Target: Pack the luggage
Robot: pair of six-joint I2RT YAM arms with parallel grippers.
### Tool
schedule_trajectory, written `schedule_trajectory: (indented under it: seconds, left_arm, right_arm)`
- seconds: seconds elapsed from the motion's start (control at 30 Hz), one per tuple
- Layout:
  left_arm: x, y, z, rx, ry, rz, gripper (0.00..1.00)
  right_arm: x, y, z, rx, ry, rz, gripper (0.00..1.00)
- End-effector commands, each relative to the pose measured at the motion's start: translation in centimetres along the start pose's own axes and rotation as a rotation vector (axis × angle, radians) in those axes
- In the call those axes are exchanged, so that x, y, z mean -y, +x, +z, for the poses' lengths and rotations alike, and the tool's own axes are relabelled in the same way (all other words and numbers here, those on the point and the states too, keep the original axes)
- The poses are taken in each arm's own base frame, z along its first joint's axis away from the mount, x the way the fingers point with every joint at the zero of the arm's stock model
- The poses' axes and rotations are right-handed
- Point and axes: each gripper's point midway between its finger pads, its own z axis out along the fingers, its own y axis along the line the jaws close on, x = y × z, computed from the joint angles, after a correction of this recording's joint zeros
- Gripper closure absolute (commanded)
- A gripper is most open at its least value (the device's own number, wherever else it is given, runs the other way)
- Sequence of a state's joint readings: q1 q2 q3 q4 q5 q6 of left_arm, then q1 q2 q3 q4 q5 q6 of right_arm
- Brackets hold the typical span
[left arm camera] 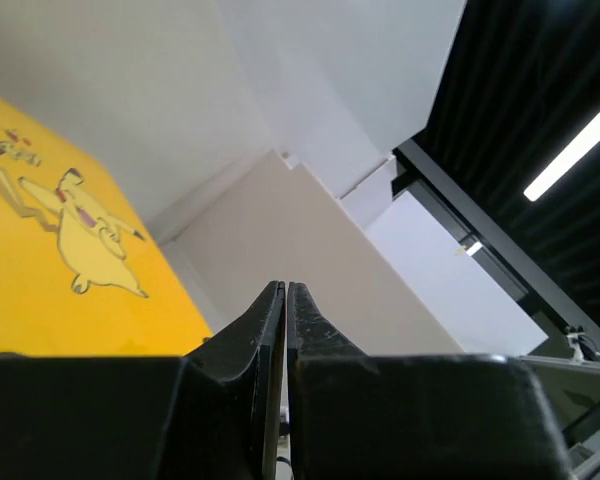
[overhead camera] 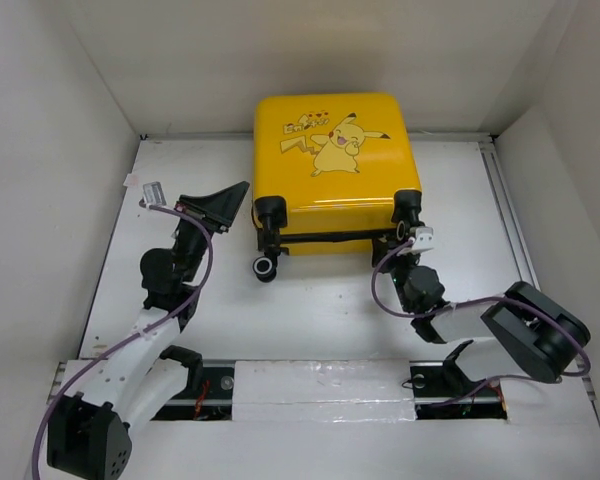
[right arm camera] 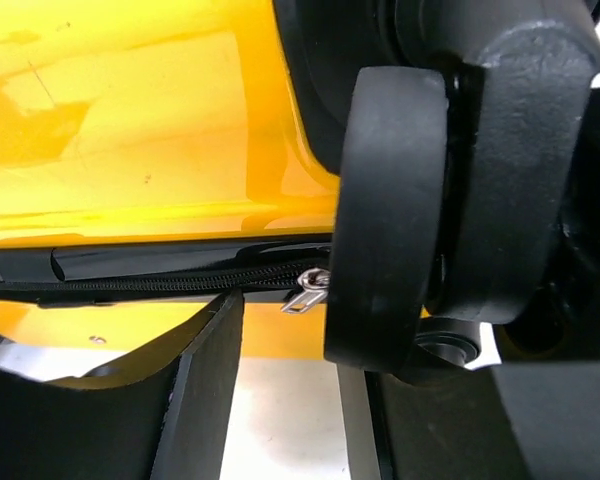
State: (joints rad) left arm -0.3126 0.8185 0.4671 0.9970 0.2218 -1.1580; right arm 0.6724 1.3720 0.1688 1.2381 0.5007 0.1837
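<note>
The yellow luggage (overhead camera: 335, 165) lies flat at the back middle of the table, lid down, Pikachu drawing facing up. My left gripper (overhead camera: 227, 204) hangs just left of its front left corner, raised and shut on nothing; in the left wrist view the left gripper (left arm camera: 285, 286) points past the luggage lid (left arm camera: 50, 260) at the wall. My right gripper (overhead camera: 407, 238) sits at the front right wheel. In the right wrist view the right gripper (right arm camera: 290, 340) is open, the silver zipper pull (right arm camera: 310, 288) just beyond its tips, and the black wheel (right arm camera: 390, 210) hides the right fingertip.
White enclosure walls stand on three sides. A metal rail (overhead camera: 508, 215) runs along the table's right side. The luggage's front left wheel (overhead camera: 265, 268) juts toward the arms. A small white tag (overhead camera: 152, 190) lies at the left wall.
</note>
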Motion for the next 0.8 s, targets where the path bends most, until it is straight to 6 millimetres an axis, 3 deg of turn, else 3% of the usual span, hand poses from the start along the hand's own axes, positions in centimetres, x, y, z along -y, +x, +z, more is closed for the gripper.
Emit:
schedule_trajectory:
  seconds: [0.0,0.1,0.23,0.3,0.4,0.5,0.6,0.63,0.67,0.7,0.77]
  left_arm:
    - [2.8,-0.5,0.1,0.004,0.101,-0.001,1.00]
    - [2.8,-0.5,0.1,0.005,0.101,0.009,1.00]
    - [2.2,-0.3,0.1,-0.003,0.079,0.015,1.00]
    - [0.7,0.1,0.3,-0.013,0.023,0.028,1.00]
    - [-2.4,1.0,0.3,-0.045,-0.082,0.046,1.00]
    - [-4.4,1.4,0.2,-0.069,-0.154,0.103,0.97]
    - [-6.6,1.9,-0.1,-0.094,-0.224,0.138,0.71]
    - [-8.0,2.5,-0.4,-0.118,-0.269,0.146,0.60]
    - [-8.5,2.9,-0.6,-0.125,-0.293,0.157,0.41]
    - [-8.4,3.8,-0.5,-0.146,-0.302,0.169,0.34]
    - [-10.3,4.4,-1.2,-0.142,-0.391,0.241,0.23]
  right_arm:
    - [-0.3,-4.3,1.8,0.154,0.001,0.052,0.53]
    - [0.1,-3.5,1.3,0.147,-0.001,0.092,0.59]
    - [1.1,-1.3,0.2,0.101,0.017,0.126,0.55]
    - [1.0,-1.0,0.3,0.102,0.013,0.136,0.46]
    - [1.2,-1.5,1.1,0.134,-0.006,0.145,0.46]
    - [1.4,-2.2,1.8,0.159,-0.014,0.129,0.56]
    - [1.1,-3.1,2.0,0.190,-0.035,0.129,0.54]
    - [0.9,-3.1,2.0,0.188,-0.044,0.118,0.51]
    - [1.0,-3.2,1.8,0.191,-0.045,0.119,0.47]
    - [0.9,-4.2,1.7,0.219,-0.050,0.116,0.45]
    - [1.0,-4.2,1.0,0.208,-0.057,0.093,0.42]
